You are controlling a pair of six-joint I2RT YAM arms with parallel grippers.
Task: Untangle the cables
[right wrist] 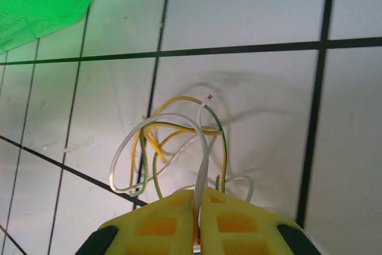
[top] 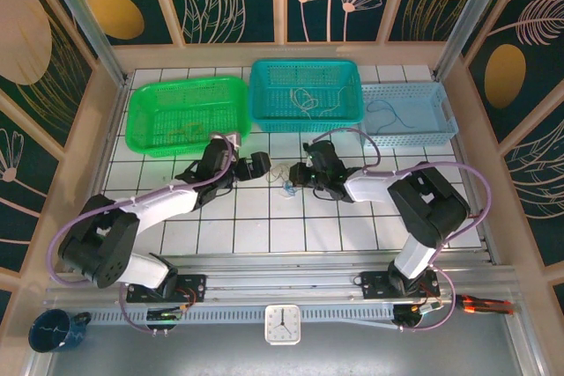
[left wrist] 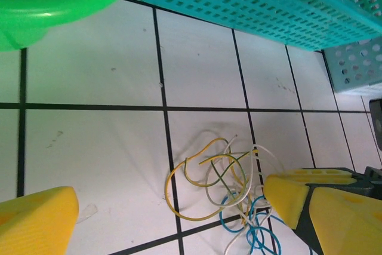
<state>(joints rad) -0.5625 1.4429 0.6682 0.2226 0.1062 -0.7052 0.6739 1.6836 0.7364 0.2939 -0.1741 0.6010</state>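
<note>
The cables [top: 284,179] lie as one small tangle of white, yellow-green and blue wires on the white tiled table, between my two grippers. My left gripper [top: 267,167] stands open just left of the tangle. In the left wrist view its yellow fingers straddle the cables [left wrist: 221,177], with the left gripper [left wrist: 194,207] touching none of them. My right gripper [top: 298,175] is at the tangle's right side. In the right wrist view the right gripper [right wrist: 200,193] is shut on a white wire of the cables [right wrist: 173,135], which loops up out of the closed fingertips.
Three baskets line the back: a green one [top: 187,114], a teal one [top: 306,92] with a white wire in it, and a light blue tray [top: 408,114] with a blue wire. A clock [top: 282,323] and a blue cup [top: 55,330] sit at the near edge.
</note>
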